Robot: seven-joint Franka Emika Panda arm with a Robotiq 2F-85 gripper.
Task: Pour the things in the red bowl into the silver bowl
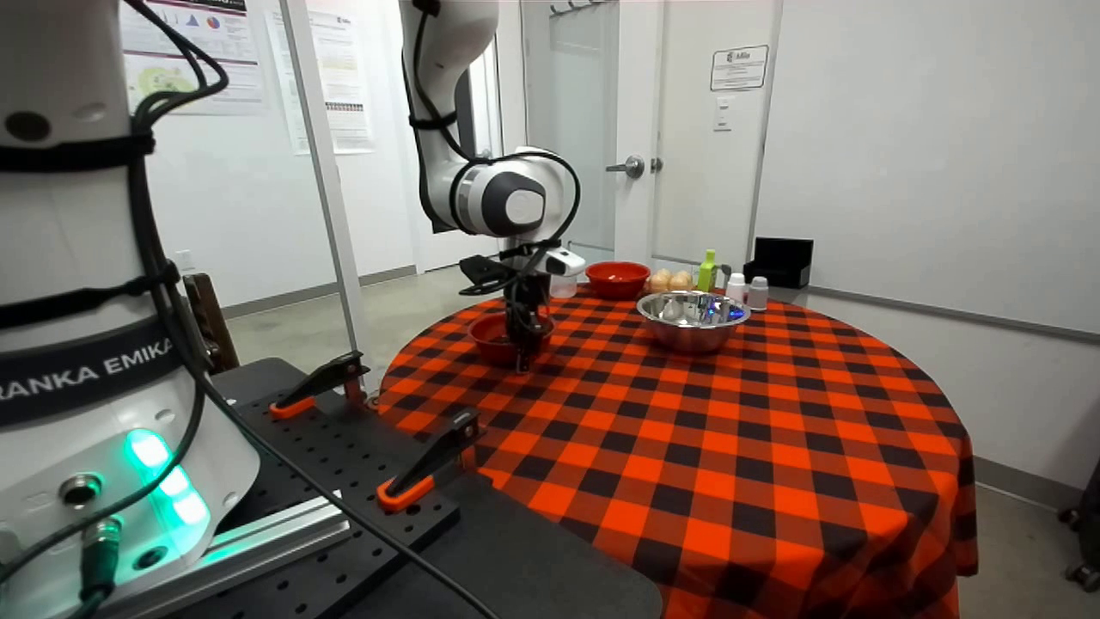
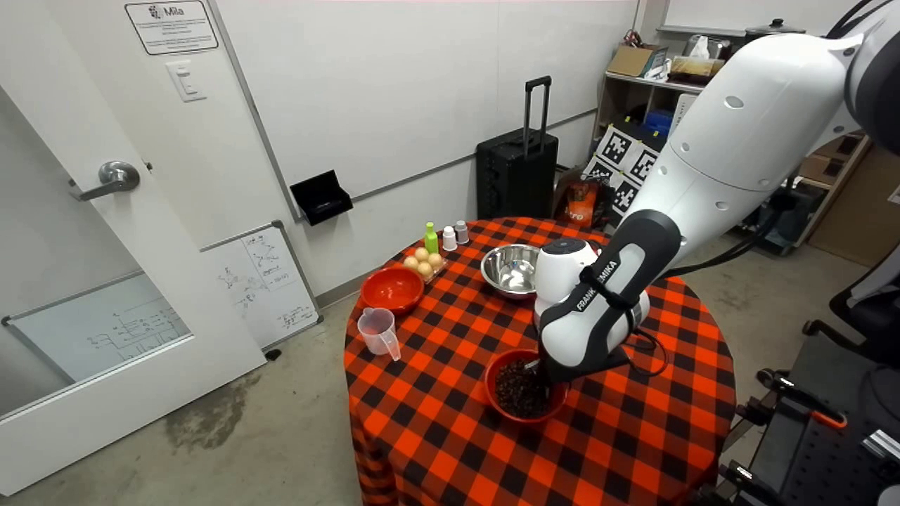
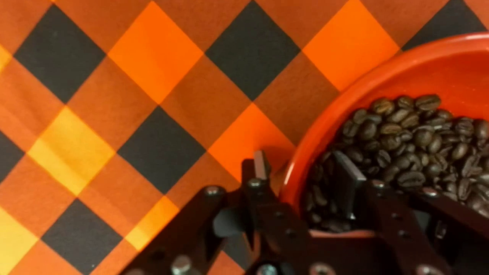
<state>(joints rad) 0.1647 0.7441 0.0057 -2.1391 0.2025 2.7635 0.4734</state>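
Wrist-view gripper [image 3: 305, 170] astride red bowl's rim [image 3: 340, 105]

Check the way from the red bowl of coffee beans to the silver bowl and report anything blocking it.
Nothing visible blocks it. The open gripper straddles the rim of the red bowl, and in an exterior view only checked tablecloth shows between that bowl and the silver bowl.

I'm watching the table [image 1: 773, 413] through two exterior views and a wrist view.
In an exterior view I'm looking across from close beside the base [image 1: 94, 413]; in an exterior view I'm peering down, facing the big whiteboard [image 2: 422, 98]. Both are sharing the arm [image 2: 759, 119], silver bowl [image 1: 692, 335] and red bowl [image 1: 490, 342]. The wrist view is facing down, close, catching the jaws and part of that bowl.
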